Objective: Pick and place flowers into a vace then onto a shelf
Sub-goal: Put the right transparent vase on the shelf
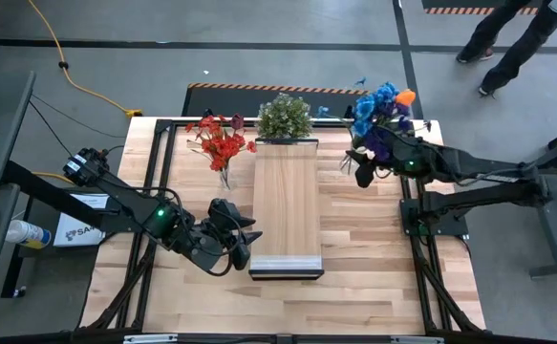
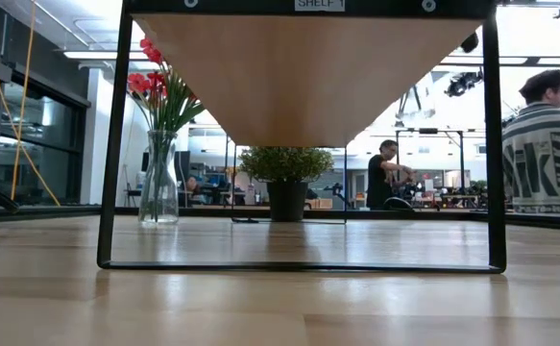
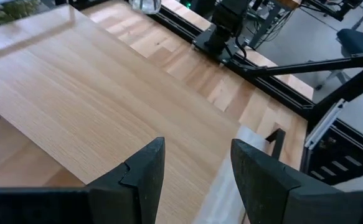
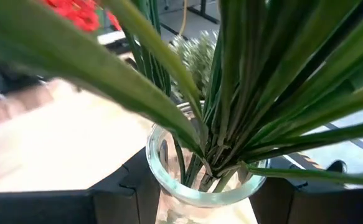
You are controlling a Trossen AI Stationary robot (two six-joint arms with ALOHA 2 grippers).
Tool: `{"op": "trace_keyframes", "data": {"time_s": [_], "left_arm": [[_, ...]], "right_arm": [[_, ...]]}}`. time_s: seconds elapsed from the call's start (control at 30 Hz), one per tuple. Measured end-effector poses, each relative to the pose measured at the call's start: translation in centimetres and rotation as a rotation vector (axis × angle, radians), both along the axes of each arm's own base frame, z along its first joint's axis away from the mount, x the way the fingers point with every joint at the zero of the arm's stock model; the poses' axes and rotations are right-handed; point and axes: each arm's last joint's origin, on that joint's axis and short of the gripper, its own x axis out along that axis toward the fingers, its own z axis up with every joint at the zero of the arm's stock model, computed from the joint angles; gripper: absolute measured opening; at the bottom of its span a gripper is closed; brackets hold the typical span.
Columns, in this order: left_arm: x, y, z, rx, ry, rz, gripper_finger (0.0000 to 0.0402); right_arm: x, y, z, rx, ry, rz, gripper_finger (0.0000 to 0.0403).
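The right gripper [image 1: 366,162] is clamped on a clear glass vase [image 4: 200,180] holding blue, purple and orange artificial flowers on green stems [image 1: 381,113], held near the far right part of the slatted wooden bench [image 1: 364,248], just right of the long light-wood shelf [image 1: 286,205]. A second glass vase of red flowers [image 1: 221,143] stands on the bench left of the shelf, and a bushy green potted plant [image 1: 284,117] sits at the shelf's far end. The left gripper [image 1: 245,239] hovers at the shelf's near left edge, fingers [image 3: 141,171] apart and empty.
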Motion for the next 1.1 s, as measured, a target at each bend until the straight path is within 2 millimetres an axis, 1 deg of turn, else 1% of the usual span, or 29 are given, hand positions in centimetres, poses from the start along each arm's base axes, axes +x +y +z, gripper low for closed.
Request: {"op": "trace_keyframes", "data": {"time_s": [0.13, 0.3, 0.57, 0.8, 0.97, 1.1], "left_arm": [[0.0, 0.0, 0.0, -0.012, 0.005, -0.010, 0.0215], [0.0, -0.1, 0.0, -0.019, 0.008, -0.017, 0.0215], [0.0, -0.2, -0.1, -0.074, 0.027, -0.052, 0.0215], [-0.2, -0.4, -0.2, -0.074, 0.036, -0.065, 0.0215], [-0.5, -0.8, -0.4, -0.086, 0.071, -0.091, 0.0215], [-1.3, -1.0, -1.0, -0.130, 0.146, -0.100, 0.0215]], "right_arm": [[-0.3, 1.1, 1.6, 0.018, -0.014, 0.041, 0.0178], [0.2, 2.7, 2.8, 0.035, -0.033, 0.110, 0.0178], [3.2, 5.7, 4.1, 0.020, -0.001, 0.232, 0.0178], [5.7, 8.6, 5.2, 0.018, -0.015, 0.329, 0.0178], [7.1, 10.6, 5.6, 0.021, -0.037, 0.390, 0.0178], [8.2, 12.1, 5.3, 0.031, -0.073, 0.421, 0.0178]]}}
